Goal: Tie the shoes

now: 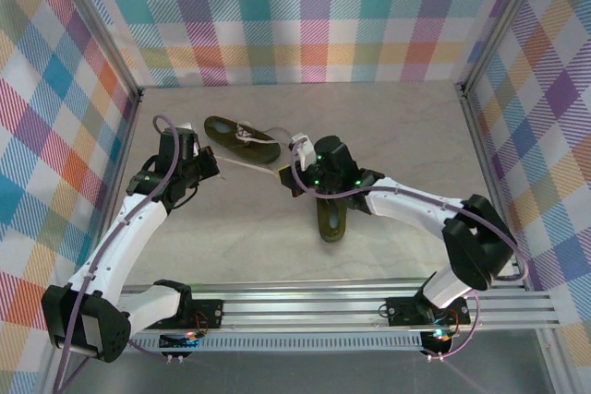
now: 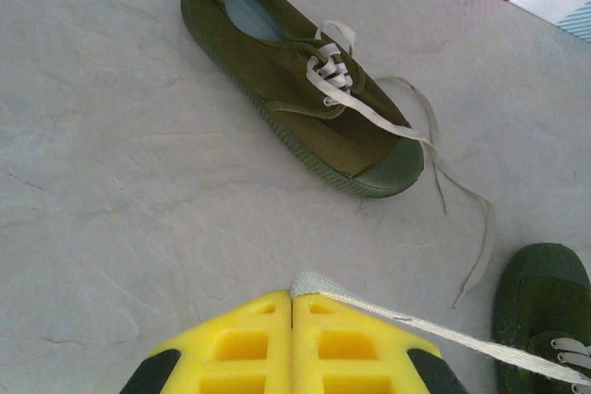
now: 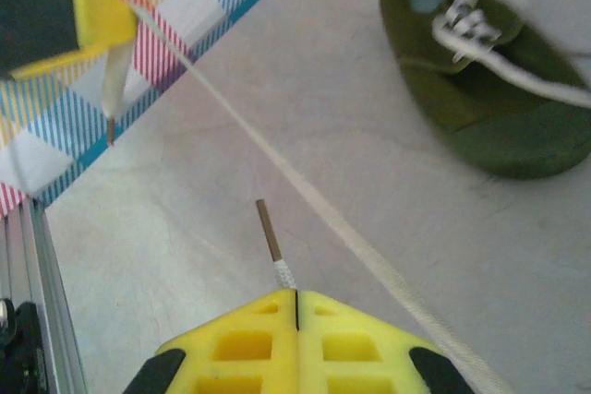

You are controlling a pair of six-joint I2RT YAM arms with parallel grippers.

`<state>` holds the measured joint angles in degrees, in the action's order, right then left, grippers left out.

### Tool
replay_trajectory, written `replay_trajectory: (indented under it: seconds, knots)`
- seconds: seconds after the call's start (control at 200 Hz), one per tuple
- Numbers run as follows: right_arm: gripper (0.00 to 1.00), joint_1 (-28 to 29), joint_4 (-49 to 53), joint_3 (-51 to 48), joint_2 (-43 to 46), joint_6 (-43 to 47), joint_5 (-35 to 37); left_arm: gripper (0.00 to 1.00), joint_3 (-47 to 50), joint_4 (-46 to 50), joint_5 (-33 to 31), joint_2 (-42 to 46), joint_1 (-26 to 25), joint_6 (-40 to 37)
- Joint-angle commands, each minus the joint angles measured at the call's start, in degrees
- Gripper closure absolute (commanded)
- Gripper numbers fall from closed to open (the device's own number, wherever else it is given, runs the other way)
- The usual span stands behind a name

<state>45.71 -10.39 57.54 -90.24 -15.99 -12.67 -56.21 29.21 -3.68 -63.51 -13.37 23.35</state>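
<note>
Two dark olive-green shoes with cream laces lie on the table. The far shoe lies on its own, its laces loose. The near shoe sits partly under the right arm. My left gripper is shut on one lace of the near shoe, which runs taut towards that shoe. My right gripper is shut on the other lace end, its brown tip sticking out. The taut lace crosses in front of the right gripper.
Plaid walls close the table in on three sides. An aluminium rail with both arm bases runs along the near edge. The far shoe's loose laces trail on the table towards the near shoe.
</note>
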Motion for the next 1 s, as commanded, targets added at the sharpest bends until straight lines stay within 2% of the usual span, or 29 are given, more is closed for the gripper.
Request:
replay_trajectory:
  seconds: [0.0, 0.36, 0.51, 0.575, 0.675, 0.76, 0.88, 0.935, 0.995]
  knots:
    - [1.0, 2.4, -4.3, -0.5, -2.0, -0.2, -3.7, 1.0, -2.0, 1.4, -1.2, 1.4, -0.2, 0.7]
    - [1.0, 5.0, -6.4, -0.8, -8.4, -0.3, -6.3, 1.0, -3.7, 2.0, -1.2, 0.5, -0.1, 0.2]
    - [1.0, 5.4, -6.1, -0.7, -9.0, -1.2, -4.6, 1.0, -3.9, 2.0, -0.7, 0.2, -0.1, 0.0]
    - [0.83, 5.4, -5.5, -0.8, -7.8, -1.3, -3.0, 1.0, -3.8, 1.7, 0.0, 0.1, -0.1, -0.3]
    - [0.54, 5.4, -2.5, -1.5, -2.8, -1.4, 4.0, 1.0, -3.9, 1.3, 0.7, 0.3, -0.1, -0.6]
    - [0.44, 5.4, 1.3, -2.8, 3.2, -1.1, 12.0, 1.0, -3.8, 0.4, 1.9, 0.3, -0.1, -1.0]
    - [0.44, 5.0, 8.7, -5.4, 11.0, -4.1, 26.7, 1.0, -3.8, -1.4, 5.0, -0.4, -0.2, -2.1]
    - [0.47, 3.4, 15.4, -5.4, 13.1, -9.0, 33.6, 1.0, -4.3, -1.9, 6.4, -1.0, -0.5, -2.5]
    - [0.47, -0.5, 23.9, -5.2, 14.0, -16.7, 36.3, 1.0, -4.6, -2.7, 7.4, -1.5, -1.2, -2.8]
